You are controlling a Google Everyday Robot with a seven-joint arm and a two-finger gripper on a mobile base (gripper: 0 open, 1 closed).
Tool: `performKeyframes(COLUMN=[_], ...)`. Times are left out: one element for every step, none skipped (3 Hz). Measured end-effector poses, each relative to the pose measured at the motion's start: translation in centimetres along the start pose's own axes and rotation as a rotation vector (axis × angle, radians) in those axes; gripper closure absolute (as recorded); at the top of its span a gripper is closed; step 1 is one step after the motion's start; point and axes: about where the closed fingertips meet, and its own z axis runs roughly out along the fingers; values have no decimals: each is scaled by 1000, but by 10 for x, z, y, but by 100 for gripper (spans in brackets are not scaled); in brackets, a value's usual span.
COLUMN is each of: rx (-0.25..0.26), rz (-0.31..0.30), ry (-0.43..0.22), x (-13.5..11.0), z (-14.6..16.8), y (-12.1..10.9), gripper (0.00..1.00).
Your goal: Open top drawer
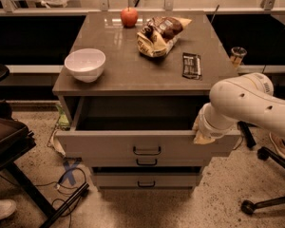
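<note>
The top drawer [109, 144] of the grey-beige cabinet stands pulled well out, its dark inside showing under the counter. Its small dark bar handle [147, 151] is at the centre of the front. My gripper [202, 136] is at the right end of the drawer's front top edge, coming in from the right on the white arm [242, 103]. The gripper touches or hooks that edge; its tips are hidden behind the wrist. Two shallower drawers [145, 180] sit shut below.
On the cabinet top [118, 70] stand a white bowl [85, 64], a red apple [129, 16], a snack bag [159, 34] and a dark bar wrapper [191, 65]. A dark chair [9, 141] is at left, cables on the floor [61, 184], an office chair base [266, 194] at right.
</note>
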Motion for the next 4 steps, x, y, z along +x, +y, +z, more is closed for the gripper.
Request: performKeyframes(rx=[-39,-39,-115,-115], rz=[16,16,33,33], ry=[51,51,77,77], x=[13,13,29,29], z=[-18,-18,-31,-31], y=[33,33,76,76], gripper=[100,100,100,100])
